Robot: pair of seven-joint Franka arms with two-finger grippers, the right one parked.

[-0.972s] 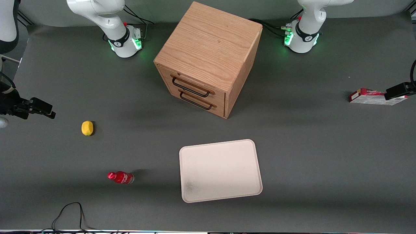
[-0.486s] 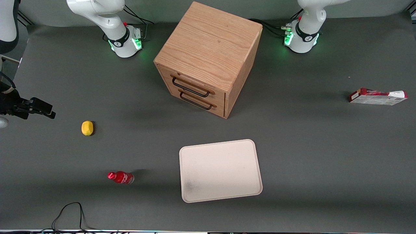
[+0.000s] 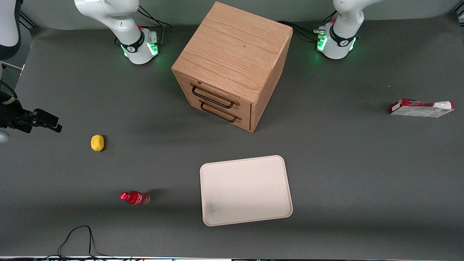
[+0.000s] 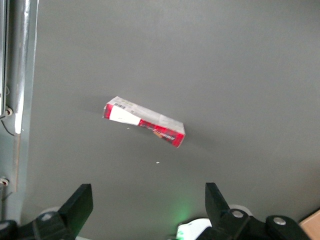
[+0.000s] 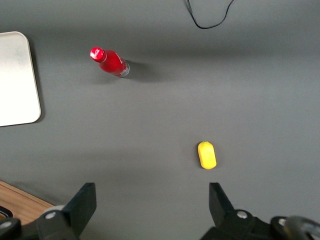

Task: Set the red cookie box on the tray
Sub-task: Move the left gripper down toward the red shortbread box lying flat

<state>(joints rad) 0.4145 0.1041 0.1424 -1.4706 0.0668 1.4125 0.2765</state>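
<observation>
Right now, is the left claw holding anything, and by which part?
Nothing. The claw is open, above the red cookie box, which lies untouched on the table.

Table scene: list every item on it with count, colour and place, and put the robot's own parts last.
Long slim dark red and white cardboard cookie box: one, lying flat on the table toward the working arm's end.
Flat beige-white rectangular tray: one, nearer the front camera than the cabinet, nothing on it.
Oak wooden two-drawer cabinet: one, light brown with black handles, mid-table between the arm bases.
Small red bottle: one, lying on its side toward the parked arm's end.
Small yellow lemon-like object: one, farther from the front camera than the bottle.
Black cable: one, at the table edge nearest the front camera.
Left arm's tool: one, black fingers open, above the cookie box, touching nothing.
</observation>
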